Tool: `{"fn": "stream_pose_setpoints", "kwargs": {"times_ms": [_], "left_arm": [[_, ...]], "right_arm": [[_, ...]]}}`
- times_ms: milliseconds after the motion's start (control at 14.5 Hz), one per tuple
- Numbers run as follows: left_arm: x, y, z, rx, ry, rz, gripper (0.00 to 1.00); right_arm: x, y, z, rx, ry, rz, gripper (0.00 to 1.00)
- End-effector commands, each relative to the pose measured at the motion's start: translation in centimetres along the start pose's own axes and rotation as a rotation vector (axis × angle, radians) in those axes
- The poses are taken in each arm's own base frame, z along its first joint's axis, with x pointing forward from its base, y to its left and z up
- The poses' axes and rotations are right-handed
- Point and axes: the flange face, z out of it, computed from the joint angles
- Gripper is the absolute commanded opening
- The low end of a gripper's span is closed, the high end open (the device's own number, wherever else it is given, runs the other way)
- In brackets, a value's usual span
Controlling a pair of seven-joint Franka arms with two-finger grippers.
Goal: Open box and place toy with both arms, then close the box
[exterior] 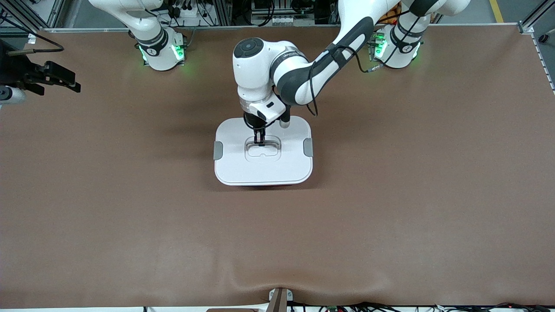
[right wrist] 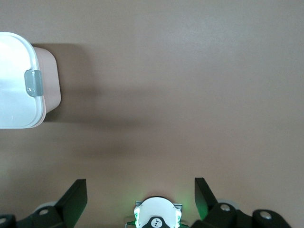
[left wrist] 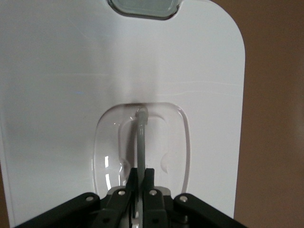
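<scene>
My left gripper (exterior: pixel 259 139) pinches the clear handle (left wrist: pixel 141 142) in the lid (exterior: pixel 263 167) of the box (right wrist: pixel 47 80).

The box sits mid-table, lid on, a grey clip (exterior: pixel 218 150) on each of its 2 ends — my fingers (left wrist: pixel 151 183) are clamped tight on the raised handle. My right gripper (right wrist: pixel 140 194) waits, spread wide, over bare table (exterior: pixel 390 216) at my right arm's end.

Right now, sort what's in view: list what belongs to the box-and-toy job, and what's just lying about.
Job:
- box, lid on
- clear handle, pinched by the left gripper
- right gripper, open, waiting over bare table

Lying about:
- nothing seen; the toy is not visible
</scene>
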Motion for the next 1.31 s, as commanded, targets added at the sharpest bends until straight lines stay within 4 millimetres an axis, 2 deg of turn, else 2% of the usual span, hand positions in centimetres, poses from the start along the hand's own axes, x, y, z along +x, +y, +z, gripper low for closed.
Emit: {"fn": "stream_pose_setpoints", "kwargs": {"times_ms": [0, 1241], "left_arm": [[-0.61, -0.50, -0.18, -0.029, 0.007, -0.125, 0.00], [-0.29, 0.17, -0.64, -0.064, -0.007, -0.101, 0.00]], "right_arm": [[-0.92, 0.17, -0.22, -0.013, 0.000, -0.003, 1.00], [-0.77, 0.11, 0.02, -0.013, -0.008, -0.004, 1.00]]}}
